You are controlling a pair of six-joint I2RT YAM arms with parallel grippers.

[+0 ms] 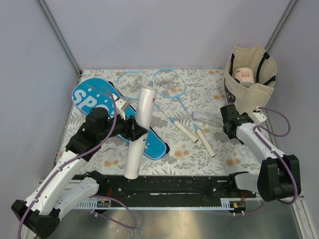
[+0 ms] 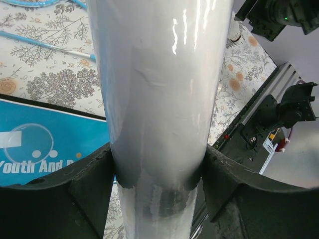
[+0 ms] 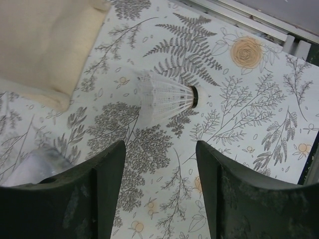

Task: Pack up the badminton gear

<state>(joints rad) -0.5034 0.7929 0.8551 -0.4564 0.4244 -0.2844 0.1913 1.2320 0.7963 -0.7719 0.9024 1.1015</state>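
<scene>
My left gripper (image 1: 137,130) is shut on the white tube (image 1: 140,130), gripping it about mid-length; the tube slants from the rackets down to the near rail. In the left wrist view the tube (image 2: 159,89) fills the gap between the jaws of the gripper (image 2: 157,172). The blue SPORT cover (image 1: 97,102) lies flat under it and also shows in the left wrist view (image 2: 40,134). Two light-blue rackets (image 1: 167,82) lie side by side at the back, white handles (image 1: 205,143) pointing near-right. My right gripper (image 1: 230,123) is open above the mat (image 3: 159,149), just short of the white shuttlecock (image 3: 167,97) lying on its side.
The beige tote (image 1: 251,74) stands at the back right with a roll inside (image 1: 244,74); its corner shows in the right wrist view (image 3: 45,40). A clear plastic piece (image 1: 204,118) lies left of the right gripper. A black rail (image 1: 174,184) runs along the near edge.
</scene>
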